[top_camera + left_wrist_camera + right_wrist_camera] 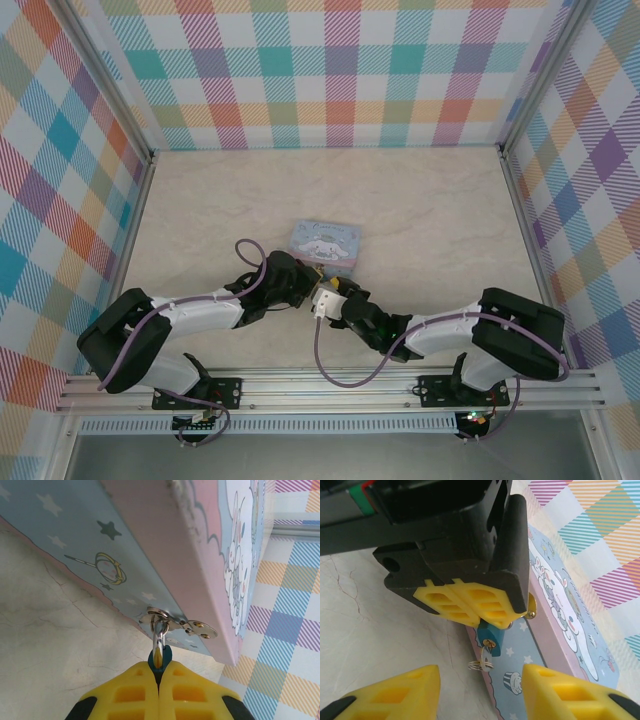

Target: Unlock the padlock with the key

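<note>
Our left end effector [159, 674] pinches the padlock [489, 634] hanging off the tin [560, 635]. Our right end effector [480, 674] is half open. The key [486, 656], maybe stuck in the lock, sits at the lock's 6 o'clock.

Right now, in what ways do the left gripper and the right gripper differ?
The left gripper has its jaws shut on the teal padlock; the right gripper has its jaws half open and holds nothing. The left gripper touches the padlock, which hangs at the hasp of the cartoon tin; the right gripper is apart from it, facing it. Both are yellow-tipped and close to the tin.
</note>
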